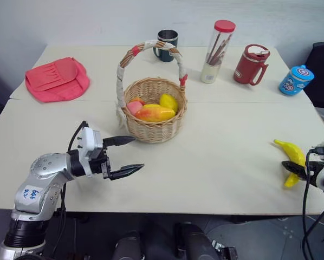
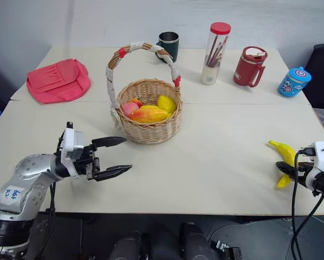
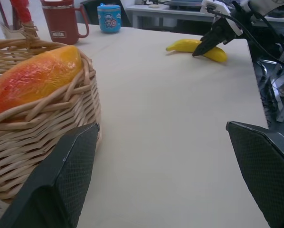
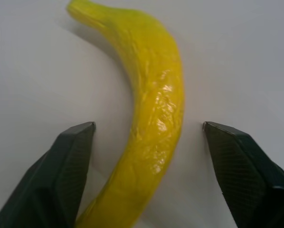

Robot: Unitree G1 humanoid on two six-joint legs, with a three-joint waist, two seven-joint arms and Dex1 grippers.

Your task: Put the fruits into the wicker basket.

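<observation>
The banana (image 4: 151, 118) lies on the counter (image 1: 216, 157) between my right fingers (image 4: 75, 166), open and not touching; glossy, light, probably slippery, so I'd pinch its thick middle. My left fingers (image 1: 125, 141) gape empty beside the wicker basket (image 1: 154, 127).

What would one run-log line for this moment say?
right claw: open, straddling banana | left claw: open, beside wicker basket | mango, peach: in basket

Bare table (image 1: 227, 157) lies between banana (image 1: 292, 160) and wicker basket (image 1: 154, 127); its tall handle (image 1: 151, 46) arches overhead.
</observation>
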